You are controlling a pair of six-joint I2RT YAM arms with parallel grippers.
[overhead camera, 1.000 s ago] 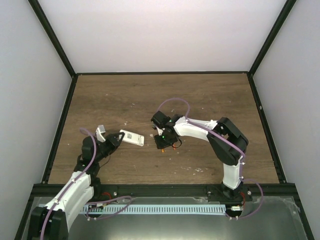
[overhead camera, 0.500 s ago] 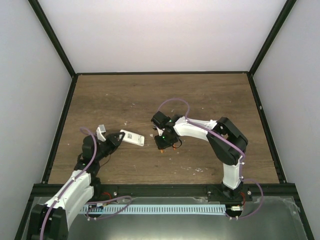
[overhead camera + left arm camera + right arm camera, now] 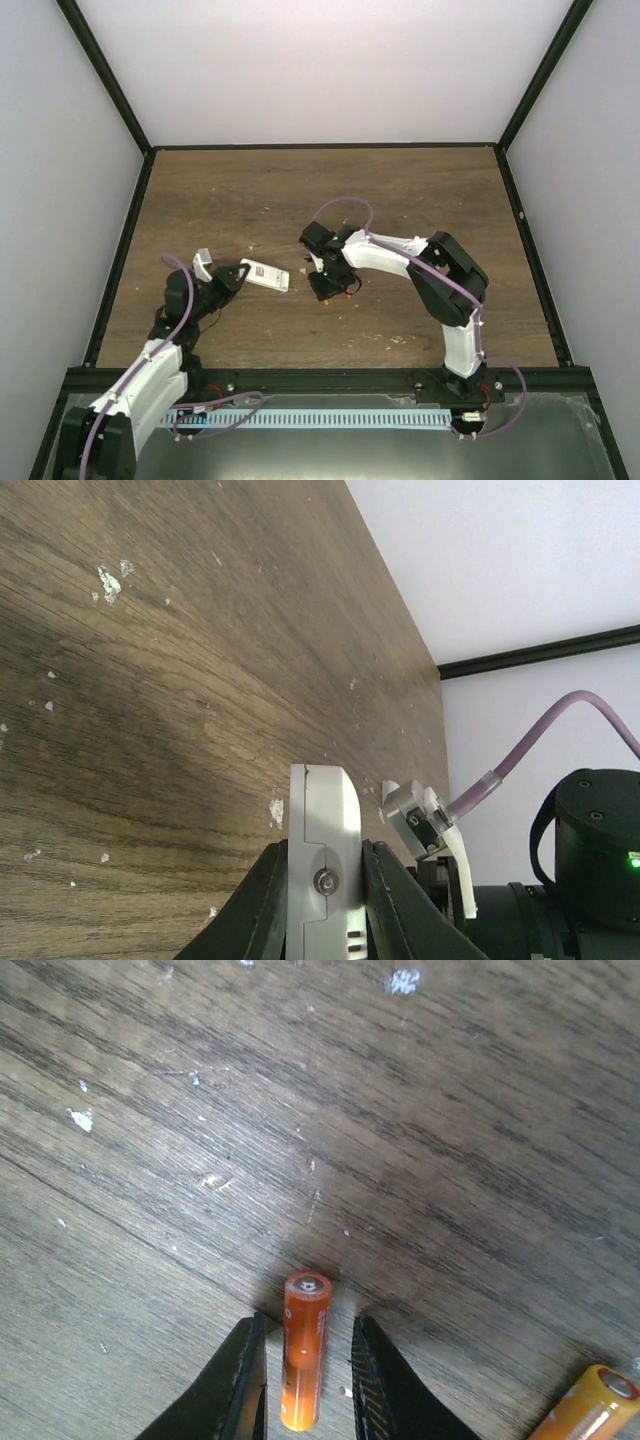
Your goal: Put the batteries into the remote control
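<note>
The white remote control (image 3: 265, 275) is held roughly flat well above the table, my left gripper (image 3: 240, 277) shut on its near end. In the left wrist view the black fingers (image 3: 262, 900) press both flat sides of the remote control (image 3: 322, 800). My right gripper (image 3: 327, 292) is down at the table to the right of the remote. Its jaws (image 3: 305, 1325) straddle one orange battery (image 3: 303, 1360) lying on the wood, with a thin gap on each side. A second battery (image 3: 590, 1410) lies at the lower right edge of the right wrist view.
The brown wooden table (image 3: 300, 190) is flecked with white chips. Black frame rails (image 3: 320, 146) and white walls close it in. My right arm (image 3: 590, 860) shows beyond the remote.
My right gripper has narrowed slightly around the battery and its arm has shifted a little left. The left arm and the remote have not moved.
</note>
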